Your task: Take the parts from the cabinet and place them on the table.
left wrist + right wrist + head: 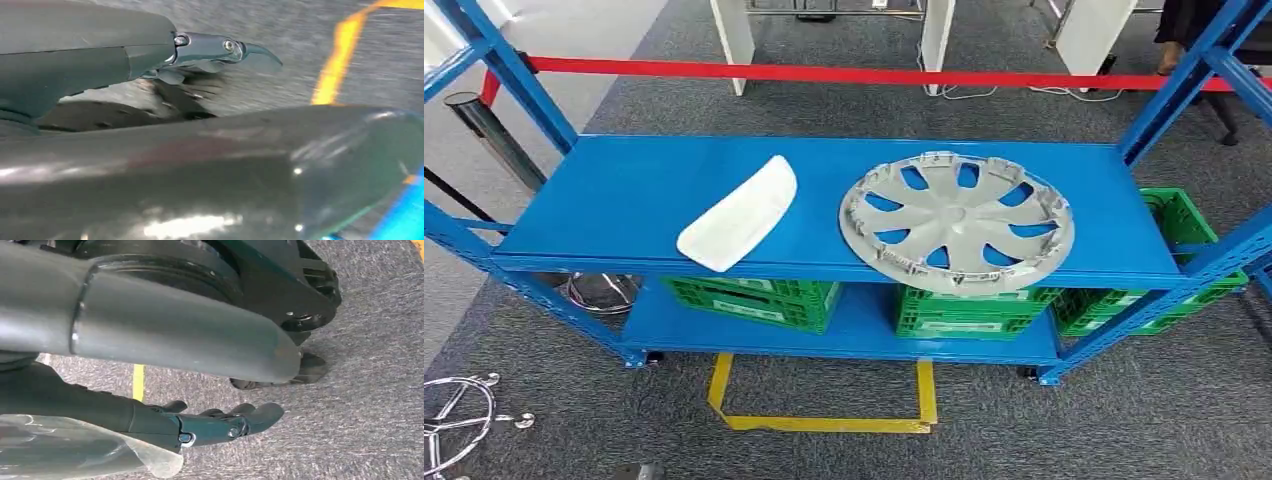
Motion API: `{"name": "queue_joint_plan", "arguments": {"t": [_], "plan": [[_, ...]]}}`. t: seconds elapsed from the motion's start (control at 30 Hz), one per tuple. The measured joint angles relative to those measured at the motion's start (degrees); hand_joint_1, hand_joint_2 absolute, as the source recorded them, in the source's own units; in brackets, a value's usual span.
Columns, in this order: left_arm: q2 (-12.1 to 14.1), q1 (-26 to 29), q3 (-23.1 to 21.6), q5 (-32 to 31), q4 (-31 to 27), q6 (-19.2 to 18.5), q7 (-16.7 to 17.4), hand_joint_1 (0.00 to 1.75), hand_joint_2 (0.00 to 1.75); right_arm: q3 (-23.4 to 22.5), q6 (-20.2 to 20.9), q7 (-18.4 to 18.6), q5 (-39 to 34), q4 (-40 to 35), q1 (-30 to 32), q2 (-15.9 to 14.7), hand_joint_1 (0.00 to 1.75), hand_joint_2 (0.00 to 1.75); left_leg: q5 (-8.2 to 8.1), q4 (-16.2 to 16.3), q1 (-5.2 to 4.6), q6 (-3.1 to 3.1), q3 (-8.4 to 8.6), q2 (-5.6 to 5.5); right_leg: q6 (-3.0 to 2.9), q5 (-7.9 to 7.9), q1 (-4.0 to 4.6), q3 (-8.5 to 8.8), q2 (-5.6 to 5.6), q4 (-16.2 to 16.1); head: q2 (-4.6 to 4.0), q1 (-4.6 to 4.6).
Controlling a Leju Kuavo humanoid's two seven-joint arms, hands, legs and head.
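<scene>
Both hands hang by the floor, so the step is still the approach. From the head view, the wheel cover (956, 222) and white trim piece (738, 212) lie apart on the blue cabinet's (624, 190) top shelf; green crates (754, 300) sit below. Left hand (210, 65) and right hand (220, 422) each hold nothing, fingers loosely extended over carpet. Next comes a reach; the red barrier (824, 73) lies beyond.

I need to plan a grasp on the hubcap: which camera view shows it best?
The head view: the grey hubcap lies flat and whole on the blue shelf, beside the white part. The two wrist views face the carpet, with the left hand and right hand hanging empty.
</scene>
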Motion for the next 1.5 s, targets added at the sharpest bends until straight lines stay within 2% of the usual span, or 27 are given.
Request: {"name": "queue_joint_plan", "arguments": {"t": [0.27, 0.37, 0.43, 0.67, 0.97, 1.07, 1.23, 1.27, 1.5], "plan": [[-0.15, -0.08, 0.61, -0.24, -0.42, -0.85, -0.81, 0.00, 0.00, 0.24, 0.00, -0.17, -0.31, 0.13, -0.04, 0.02, 0.00, 0.00, 0.00, 0.00, 0.00, 0.00, 0.00, 0.00, 0.00, 0.00, 0.00, 0.00, 0.01, 0.00, 0.00, 0.00], [-1.81, -0.17, 2.22, -1.51, -5.29, -6.51, -4.06, 0.00, 0.00, 1.53, -0.11, -0.72, -1.79, 0.76, -0.41, 0.02, 0.00, 0.00, 0.00, 0.00, 0.00, 0.00, 0.01, 0.00, 0.00, 0.00, 0.00, 0.02, 0.02, 0.00, 0.00, -0.02], [-4.02, 2.12, -1.58, 2.06, -17.40, -9.11, -4.39, 0.00, 0.00, 3.61, -0.26, -0.83, -2.97, 1.42, -0.77, 0.04, 0.00, 0.00, 0.00, 0.00, 0.00, 0.00, 0.00, -0.02, 0.00, 0.00, 0.00, 0.03, -0.02, 0.00, 0.00, 0.00], [-5.24, 4.62, -7.75, 5.64, -29.01, -10.86, -5.61, 0.00, 0.00, 5.73, -0.74, -0.87, -4.04, 2.10, -1.28, 0.04, 0.00, 0.00, 0.00, 0.00, 0.00, 0.00, 0.01, -0.02, 0.00, 0.00, 0.00, 0.04, -0.02, 0.00, 0.00, -0.02], [-5.59, 8.27, -18.74, 11.13, -44.35, -10.79, -6.25, 0.00, 0.00, 8.41, -1.31, -0.74, -4.96, 2.73, -1.68, 0.04, 0.00, 0.00, 0.00, 0.00, 0.00, 0.00, 0.00, -0.02, 0.00, 0.00, 0.00, 0.04, -0.04, 0.00, 0.00, 0.02], [-5.31, 9.03, -22.90, 13.61, -48.53, -9.64, -6.22, 0.00, 0.00, 9.11, -1.42, -0.65, -5.05, 2.77, -1.77, 0.02, 0.00, 0.00, 0.00, 0.01, 0.00, 0.00, 0.01, -0.02, 0.00, 0.00, 0.00, 0.04, -0.02, 0.00, 0.00, 0.00], [-3.22, 9.69, -30.46, 18.11, -55.13, -6.10, -5.55, 0.00, 0.00, 10.38, -1.55, -0.28, -5.09, 2.80, -2.03, 0.02, 0.00, 0.00, 0.01, 0.01, 0.00, 0.00, 0.01, -0.03, 0.00, 0.00, 0.00, 0.04, -0.03, 0.00, 0.00, 0.00], [-2.49, 9.69, -32.07, 18.84, -56.42, -5.19, -5.24, 0.00, 1.75, 10.62, -1.57, -0.22, -5.11, 2.80, -2.11, 0.02, 0.00, 0.00, 0.01, 0.01, 0.00, 0.00, 0.01, -0.03, 0.00, 0.00, 0.01, 0.05, -0.03, 0.01, 0.00, 0.00], [0.79, 9.77, -38.39, 19.87, -63.15, 0.18, -4.78, 0.00, 1.75, 11.30, -1.66, 0.31, -5.07, 2.80, -2.21, 0.02, 0.00, 0.00, 0.01, 0.01, 0.02, 0.00, 0.02, -0.02, 0.00, 0.00, 0.02, 0.04, -0.01, 0.02, 0.00, 0.04]]}}
